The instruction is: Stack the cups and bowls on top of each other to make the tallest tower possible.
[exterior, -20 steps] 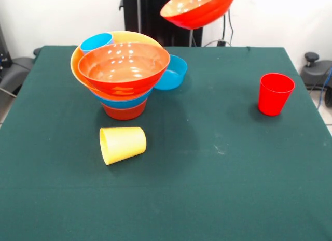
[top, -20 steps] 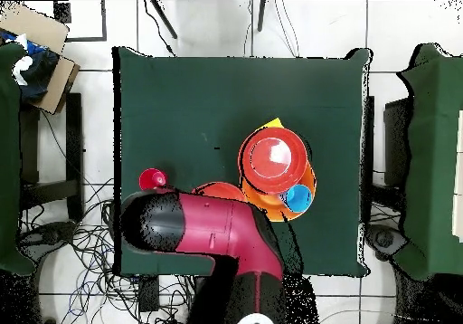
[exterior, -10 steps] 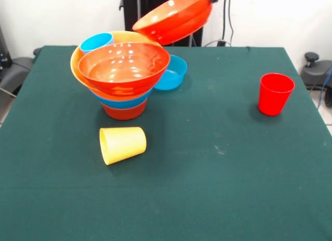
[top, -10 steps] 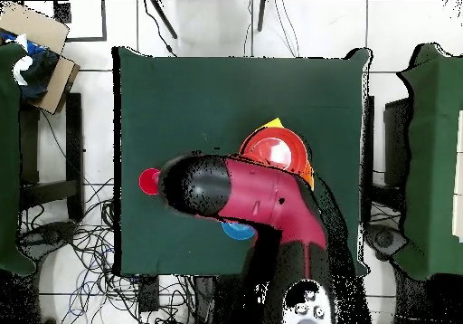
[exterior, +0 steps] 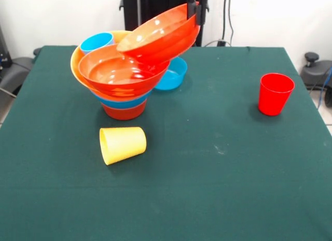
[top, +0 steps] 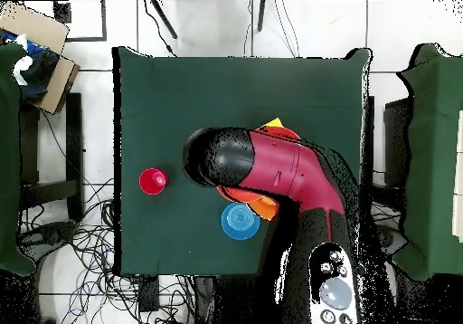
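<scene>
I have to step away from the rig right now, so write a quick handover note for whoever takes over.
Gripper: shut on the rim of a tilted red-orange bowl, low edge over the tower, not yet settled.
Tower: red-orange, blue and orange bowls nested, light blue cup in the back rim.
Blue bowl stands beside the tower.
Yellow cup lies on its side in front; red cup stands upright, apart.
Done: most bowls nested.
Left: seat the held bowl, then add the blue bowl and cups.
</scene>
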{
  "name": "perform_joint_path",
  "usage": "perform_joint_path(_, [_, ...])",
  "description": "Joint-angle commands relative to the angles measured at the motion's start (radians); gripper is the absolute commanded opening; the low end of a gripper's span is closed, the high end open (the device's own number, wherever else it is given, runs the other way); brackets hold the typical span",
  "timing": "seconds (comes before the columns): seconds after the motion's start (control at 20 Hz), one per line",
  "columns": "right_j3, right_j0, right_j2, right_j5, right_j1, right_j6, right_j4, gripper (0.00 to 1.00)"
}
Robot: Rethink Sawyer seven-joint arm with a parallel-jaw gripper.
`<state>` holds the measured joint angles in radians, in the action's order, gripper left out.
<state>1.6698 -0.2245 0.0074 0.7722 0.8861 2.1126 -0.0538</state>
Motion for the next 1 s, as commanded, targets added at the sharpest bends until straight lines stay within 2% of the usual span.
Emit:
perform_joint_path(0.05, [-0.058, -0.01, 0.125, 0.077, -0.042, -0.15, 0.085, 0.0])
perform_joint_path(0.3, [-0.058, -0.026, 0.132, 0.072, -0.046, -0.163, 0.095, 0.0])
perform_joint_path(0.5, [-0.02, -0.045, 0.127, 0.073, -0.017, -0.175, 0.097, 0.0])
perform_joint_path(0.85, [0.089, -0.086, 0.095, 0.146, 0.13, -0.227, 0.093, 0.0])
perform_joint_path(1.0, [0.142, -0.109, 0.087, 0.145, 0.183, -0.247, 0.094, 0.0])
